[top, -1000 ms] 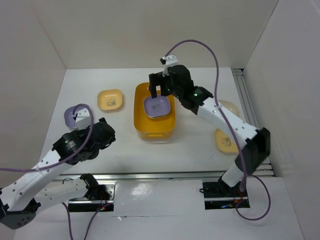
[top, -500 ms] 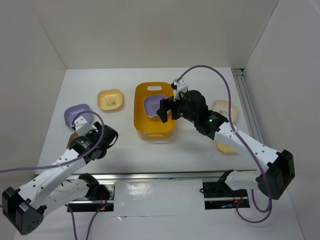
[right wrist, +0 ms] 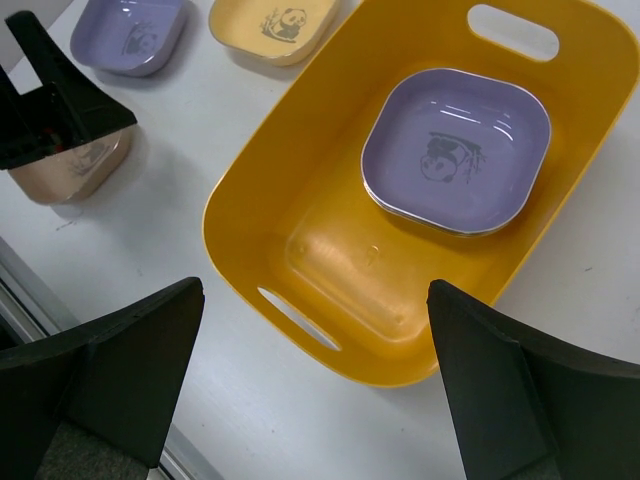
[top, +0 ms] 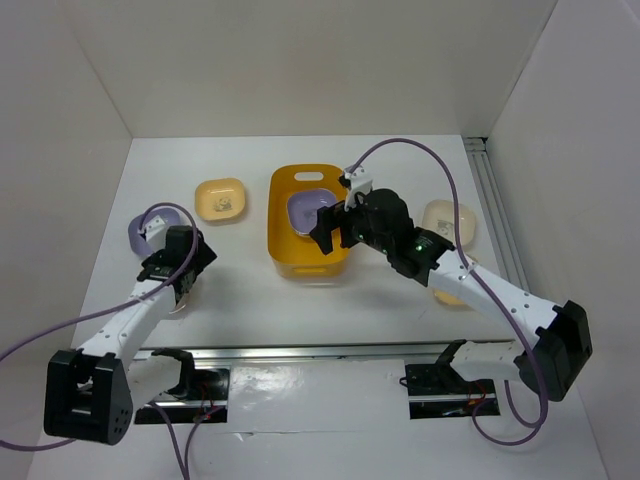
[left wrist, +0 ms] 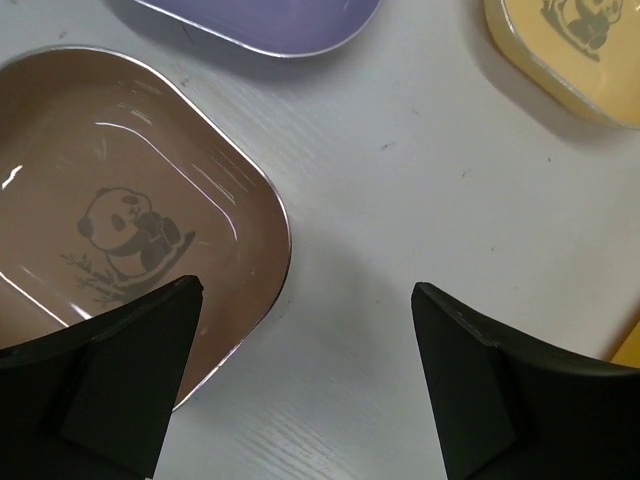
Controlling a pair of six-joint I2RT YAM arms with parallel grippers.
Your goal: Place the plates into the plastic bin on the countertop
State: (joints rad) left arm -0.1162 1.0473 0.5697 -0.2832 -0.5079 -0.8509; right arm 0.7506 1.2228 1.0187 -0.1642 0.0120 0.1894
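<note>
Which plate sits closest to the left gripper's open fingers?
The brownish-pink rounded-square plate, which lies partly under one finger of the left gripper. The purple plate and yellow plate lie farther out.

We count six plates. Two are purple: one purple plate (right wrist: 455, 150) in the bin (right wrist: 300, 190), a second purple plate (top: 140, 232) on the countertop (top: 300, 300). Two are yellow: a far yellow plate (top: 220, 200) and a near yellow plate (top: 446, 296), half under an arm. One is a cream plate (top: 450, 222) and one a brown plate (left wrist: 110, 190). Whether more lie stacked under the plate in the bin, we cannot tell. We count one bin with two handle slots (right wrist: 513, 31). We count two arms, the left arm (top: 120, 325) and the right arm (top: 490, 290), with one gripper each: the left gripper (left wrist: 305, 295) and the right gripper (right wrist: 315, 290).
</note>
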